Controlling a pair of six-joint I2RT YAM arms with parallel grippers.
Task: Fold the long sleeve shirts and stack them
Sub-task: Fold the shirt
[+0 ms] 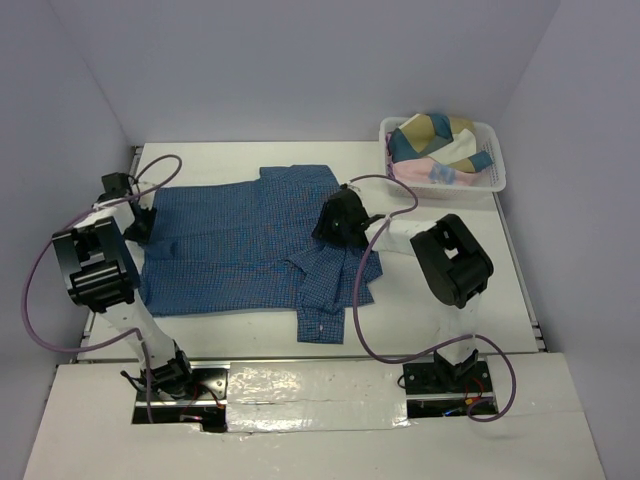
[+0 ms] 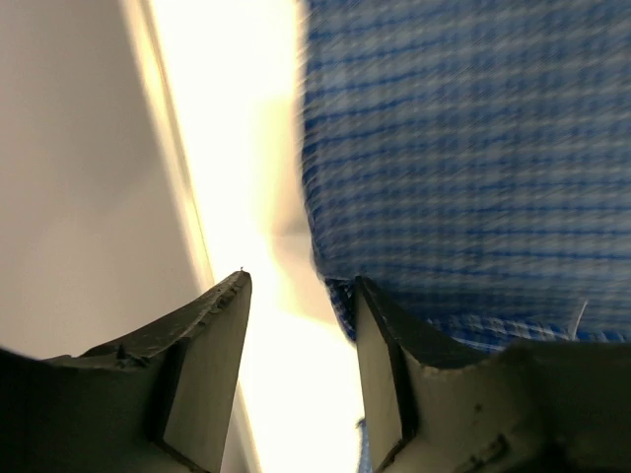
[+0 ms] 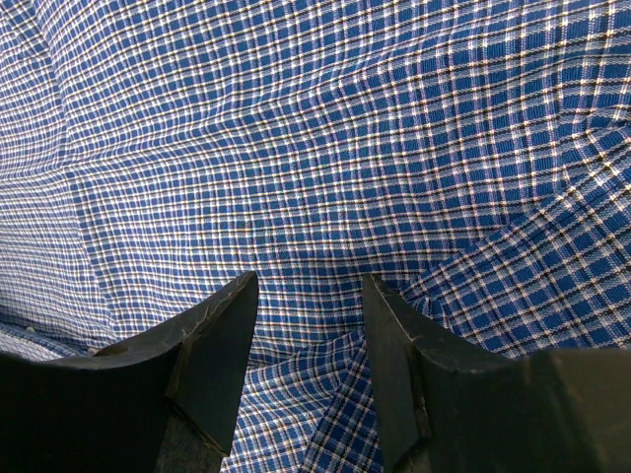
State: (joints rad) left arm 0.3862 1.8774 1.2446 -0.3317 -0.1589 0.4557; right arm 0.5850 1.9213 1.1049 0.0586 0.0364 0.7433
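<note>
A blue fine-checked long sleeve shirt [image 1: 240,240] lies spread on the white table, one sleeve folded down toward the near edge at the middle. My left gripper [image 1: 140,222] is open at the shirt's left edge; in the left wrist view [image 2: 301,286] the cloth edge [image 2: 463,168] lies by the right finger and bare table shows between the fingers. My right gripper [image 1: 330,225] is open, low over the shirt's right side; in the right wrist view [image 3: 308,281] checked cloth [image 3: 296,148] fills the frame and a fold rises between the fingers.
A white basket [image 1: 497,180] at the far right corner holds more crumpled garments [image 1: 430,140]. Grey walls close the table on the left, back and right. Arm cables loop over the table beside both arms.
</note>
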